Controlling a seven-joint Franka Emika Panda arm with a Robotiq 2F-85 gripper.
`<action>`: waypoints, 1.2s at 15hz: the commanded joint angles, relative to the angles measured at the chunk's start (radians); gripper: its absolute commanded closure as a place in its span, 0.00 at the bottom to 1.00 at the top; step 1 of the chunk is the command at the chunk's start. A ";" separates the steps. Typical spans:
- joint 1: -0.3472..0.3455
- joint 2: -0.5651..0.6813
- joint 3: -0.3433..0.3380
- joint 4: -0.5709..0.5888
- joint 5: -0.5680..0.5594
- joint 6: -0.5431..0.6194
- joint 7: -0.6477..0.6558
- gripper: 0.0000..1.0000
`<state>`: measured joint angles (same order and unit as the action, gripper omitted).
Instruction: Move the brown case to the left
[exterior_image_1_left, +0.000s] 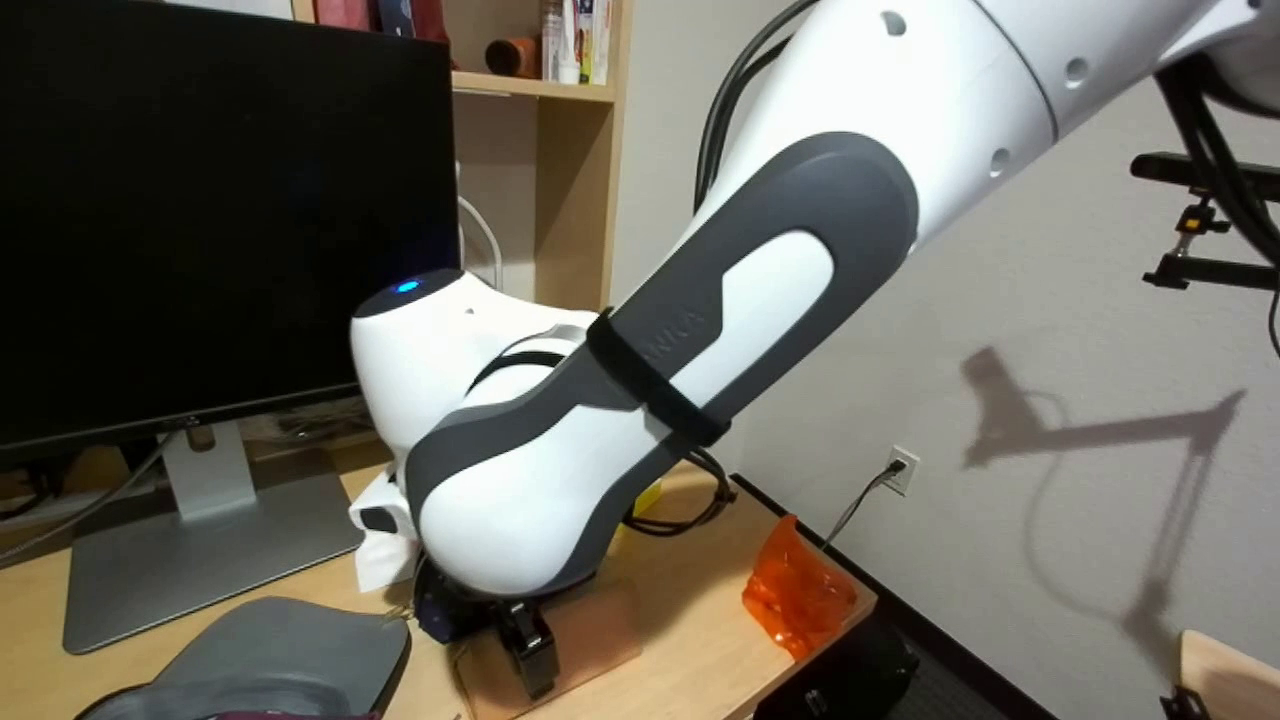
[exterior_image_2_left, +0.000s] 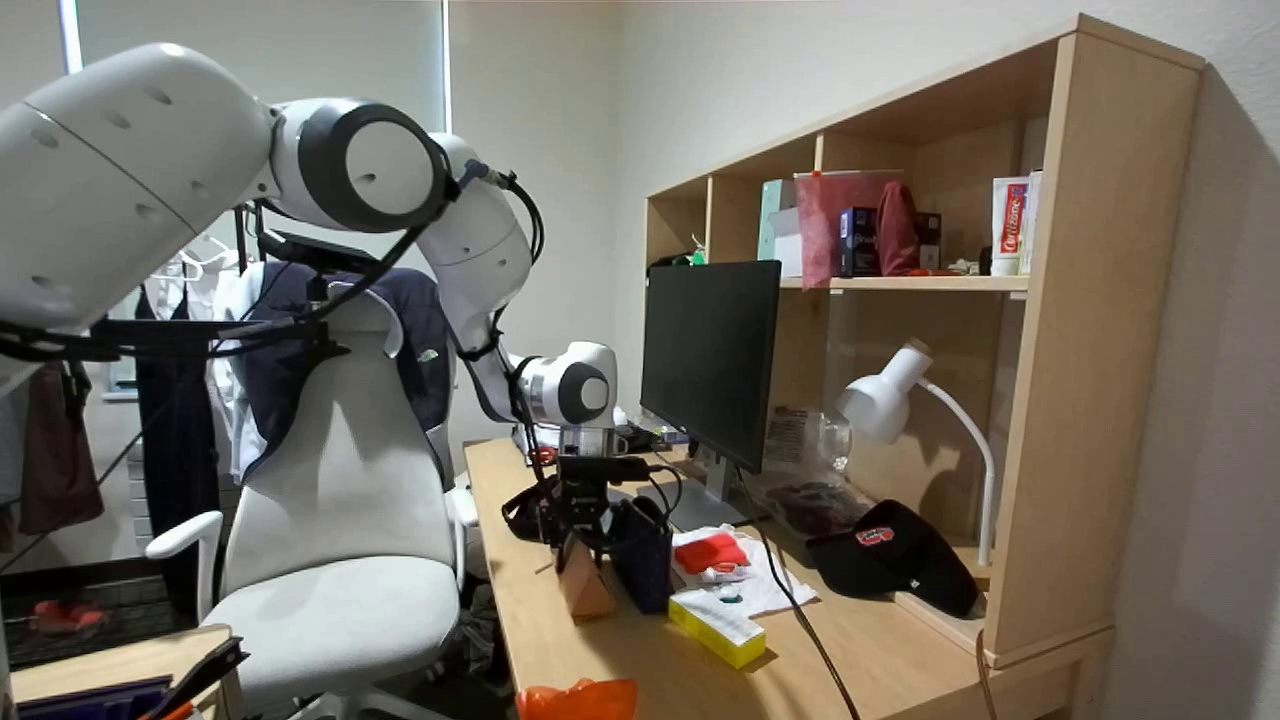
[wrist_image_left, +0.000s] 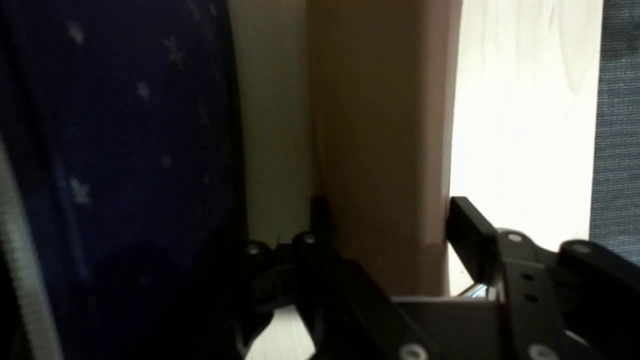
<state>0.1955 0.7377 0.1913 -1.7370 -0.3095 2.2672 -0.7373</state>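
The brown case (exterior_image_1_left: 600, 630) is a slim tan-brown box on the wooden desk, partly hidden by the arm in an exterior view. In an exterior view it also shows its three-cornered end (exterior_image_2_left: 583, 588) beneath the gripper (exterior_image_2_left: 575, 545). In the wrist view the case (wrist_image_left: 375, 125) runs between the two black fingers of my gripper (wrist_image_left: 385, 215). Each fingertip is close to one side of it, but the gripper is opening, not shut on the case. The left finger is dark and hard to see. The case is not lifted.
A dark navy star-patterned pouch (wrist_image_left: 135, 125) stands close beside the case; it also shows in an exterior view (exterior_image_2_left: 642, 565). An orange translucent object (exterior_image_1_left: 800, 590) lies near the desk edge. A grey cap-like item (exterior_image_1_left: 290, 650), a monitor (exterior_image_1_left: 220, 220) and a yellow-sided box (exterior_image_2_left: 720, 630) are nearby.
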 joint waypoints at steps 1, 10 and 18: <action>0.004 0.007 -0.001 0.020 -0.005 -0.031 0.013 0.07; 0.010 -0.082 -0.012 -0.049 -0.011 -0.052 0.087 0.00; -0.009 -0.245 -0.016 -0.221 0.002 -0.012 0.228 0.00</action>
<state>0.1997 0.5930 0.1773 -1.8456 -0.3095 2.2335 -0.5820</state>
